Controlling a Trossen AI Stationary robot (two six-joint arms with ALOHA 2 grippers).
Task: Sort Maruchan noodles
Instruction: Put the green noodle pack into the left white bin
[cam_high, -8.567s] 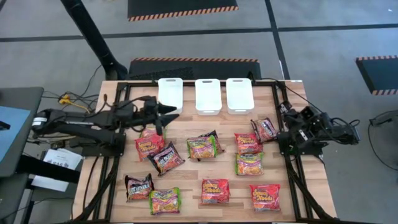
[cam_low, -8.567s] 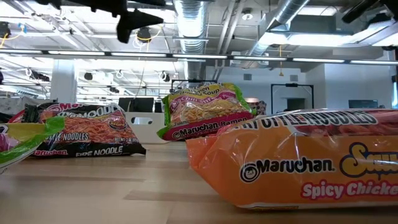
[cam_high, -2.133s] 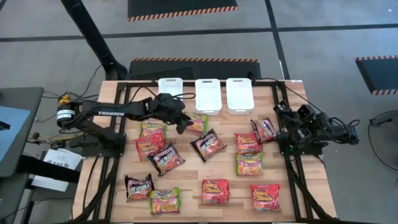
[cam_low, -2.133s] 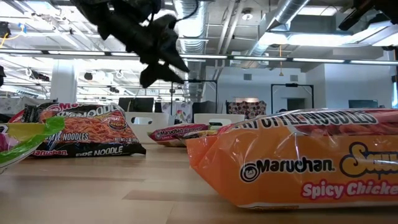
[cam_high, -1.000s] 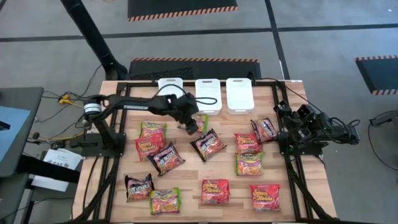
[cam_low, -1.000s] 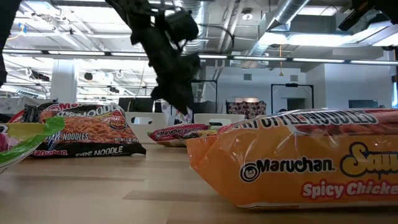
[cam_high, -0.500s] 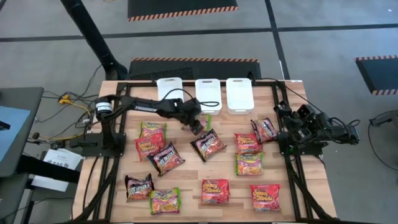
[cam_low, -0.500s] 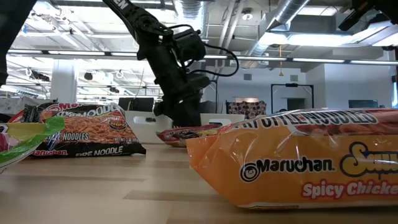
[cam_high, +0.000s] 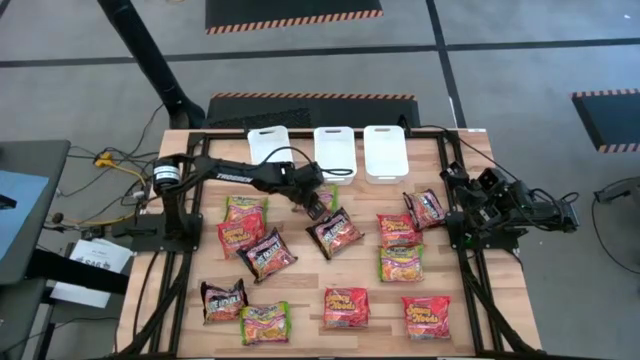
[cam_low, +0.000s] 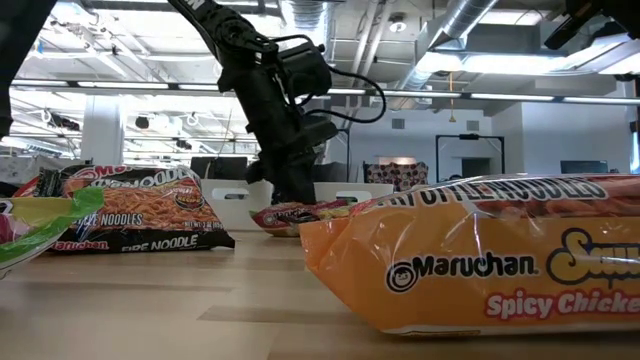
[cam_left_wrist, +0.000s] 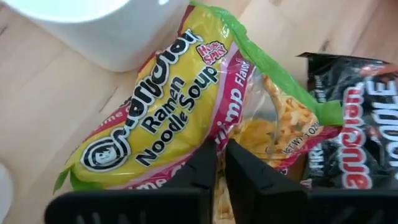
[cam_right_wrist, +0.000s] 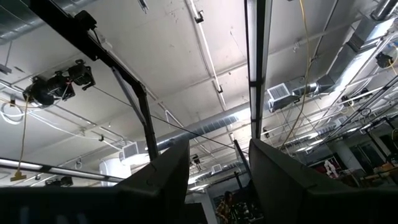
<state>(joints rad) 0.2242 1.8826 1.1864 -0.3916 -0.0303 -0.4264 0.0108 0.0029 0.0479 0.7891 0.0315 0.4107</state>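
Observation:
Several Maruchan noodle packets lie flat on the wooden table (cam_high: 300, 290). My left gripper (cam_high: 318, 206) (cam_left_wrist: 221, 155) is down on a green-edged packet (cam_high: 327, 195) (cam_left_wrist: 168, 118) in front of the middle white tub (cam_high: 335, 152), and it is shut on that packet. A black packet (cam_high: 335, 232) (cam_left_wrist: 360, 124) lies just nearer. The low view shows this gripper (cam_low: 293, 198) reaching down to the packet (cam_low: 300, 215). My right gripper (cam_high: 468, 192) (cam_right_wrist: 217, 180) waits at the table's right edge, open, pointing up at the ceiling. My left gripper pinches the green-edged packet's upper film near the packet's middle (cam_left_wrist: 219, 134) between its two fingertips (cam_left_wrist: 206, 163). The fingers come from above, slanting down. The packet lies on the table, one end close against the white tub (cam_left_wrist: 93, 25).
Three white tubs (cam_high: 268, 143) (cam_high: 385, 152) stand in a row at the far edge. Red-orange and green packets (cam_high: 399, 229) (cam_high: 401, 263) lie right of centre; others (cam_high: 243, 232) (cam_high: 346, 306) (cam_high: 425, 316) are spread toward the near edge. A black frame (cam_high: 190, 250) borders the table.
My left gripper has gone a little toward the table's right edge and down onto the green-edged packet by the middle tub. The packet stays on the table. My right arm has kept still.

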